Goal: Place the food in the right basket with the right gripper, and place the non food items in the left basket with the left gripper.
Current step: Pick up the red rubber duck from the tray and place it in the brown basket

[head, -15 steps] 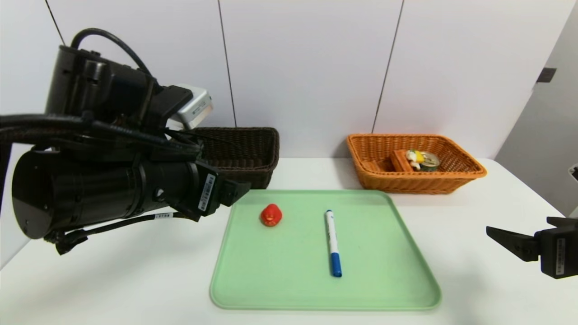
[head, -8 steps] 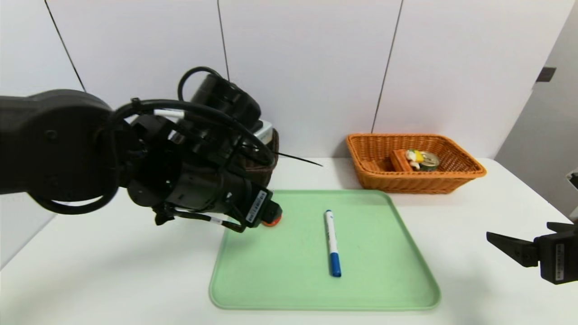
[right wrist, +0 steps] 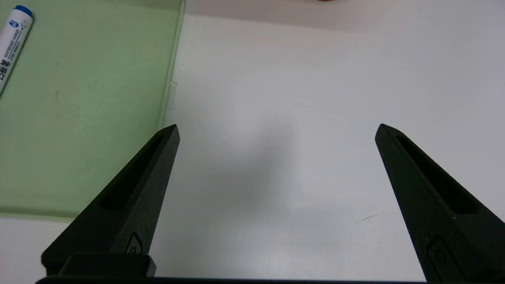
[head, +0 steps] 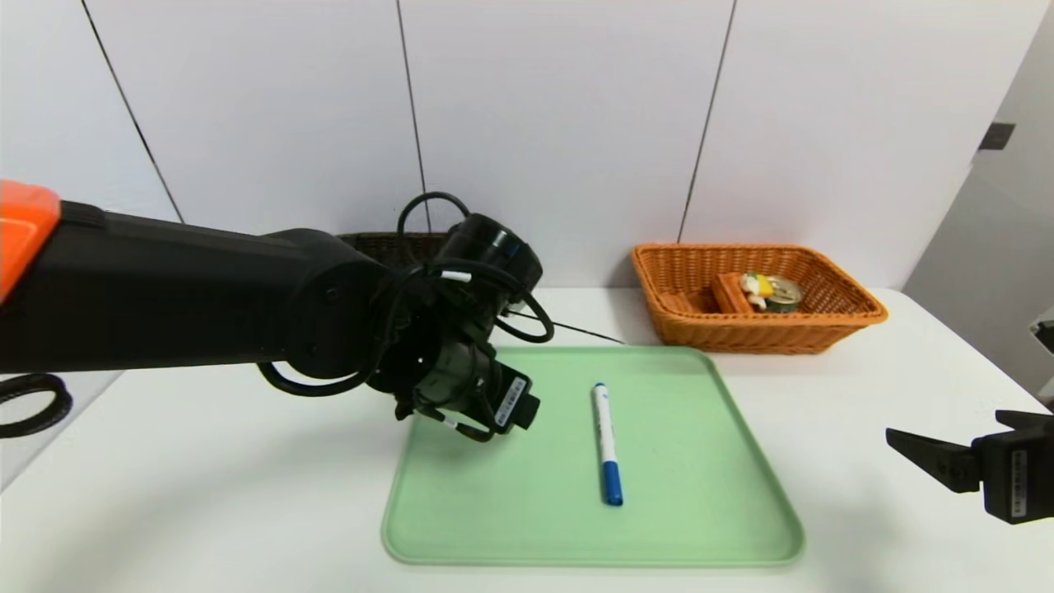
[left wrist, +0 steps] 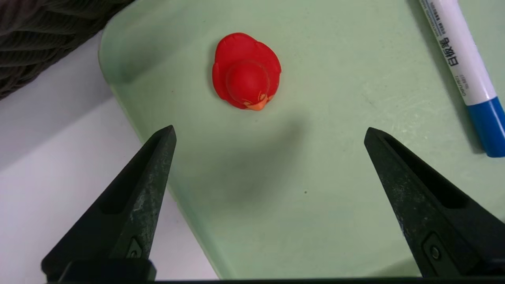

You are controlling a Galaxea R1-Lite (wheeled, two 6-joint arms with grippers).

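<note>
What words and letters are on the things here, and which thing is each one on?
"WHITEBOARD MARKER": on the white barrel of the marker.
Chinese characters, "白板笔": also on the marker's barrel.
The smaller print on the marker: too small to read.
Labels on the left gripper and right gripper: bars and tiny print, too small to read.

The place looks like a plain robot test station, perhaps in a lab, though the exact kind of room cannot be told. A robot arm (head: 206,296) reaches over a white table (head: 823,428) set against pale panels (head: 560,123) with dark seams. A green tray (head: 683,527), a dark basket (head: 375,245) and an orange basket (head: 741,333) are laid out there, like a sorting setup.
</note>
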